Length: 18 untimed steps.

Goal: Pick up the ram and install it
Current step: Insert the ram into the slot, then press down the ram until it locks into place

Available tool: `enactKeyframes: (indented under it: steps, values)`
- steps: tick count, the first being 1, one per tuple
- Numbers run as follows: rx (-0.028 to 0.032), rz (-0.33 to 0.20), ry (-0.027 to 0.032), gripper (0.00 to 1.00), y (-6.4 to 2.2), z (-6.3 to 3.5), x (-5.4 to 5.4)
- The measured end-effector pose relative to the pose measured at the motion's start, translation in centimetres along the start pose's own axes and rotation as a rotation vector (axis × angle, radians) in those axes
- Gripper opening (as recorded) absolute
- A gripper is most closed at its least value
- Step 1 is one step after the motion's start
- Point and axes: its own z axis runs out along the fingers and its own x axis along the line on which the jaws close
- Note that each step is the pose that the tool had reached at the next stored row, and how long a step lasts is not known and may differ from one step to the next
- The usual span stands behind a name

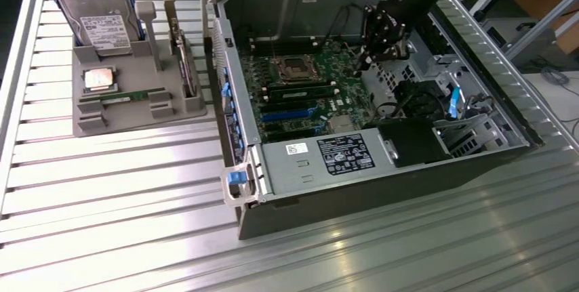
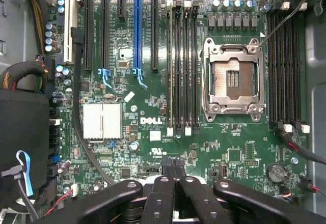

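Note:
The ram (image 1: pixel 131 95) is a thin green stick lying on edge in the grey holder (image 1: pixel 118 119) at the exterior view's left, just below a square silver CPU chip (image 1: pixel 100 78). My gripper (image 1: pixel 371 61) hangs inside the open computer case (image 1: pixel 362 170), over the motherboard and far from the ram. In the wrist view the gripper (image 2: pixel 173 164) is shut, its fingers pressed together with nothing between them. Facing it are the black memory slots (image 2: pixel 182 66) with white latches and the open CPU socket (image 2: pixel 234 79).
The holder also carries a hard drive (image 1: pixel 100 17) and a card with a metal bracket (image 1: pixel 186 61). Inside the case are a power supply (image 1: pixel 326 156), cable bundles (image 2: pixel 23 76), a blue expansion slot (image 2: pixel 137 35) and a silver heatsink (image 2: pixel 102 121). Ribbed metal table (image 1: pixel 118 224) surrounds everything.

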Motion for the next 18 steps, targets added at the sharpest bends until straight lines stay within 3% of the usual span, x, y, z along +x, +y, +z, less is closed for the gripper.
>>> enactKeyframes:
  steps: [8, 12, 18]
  values:
    - [-0.0001, 0.0, 0.0001, 0.1, 0.06, -0.02, 0.0]
    - [-0.0001, 0.0, 0.0, 0.1, 2.39, 0.51, 0.0]
    - [-0.0001, 0.0, 0.0, 0.1, 3.17, 2.26, -0.3]
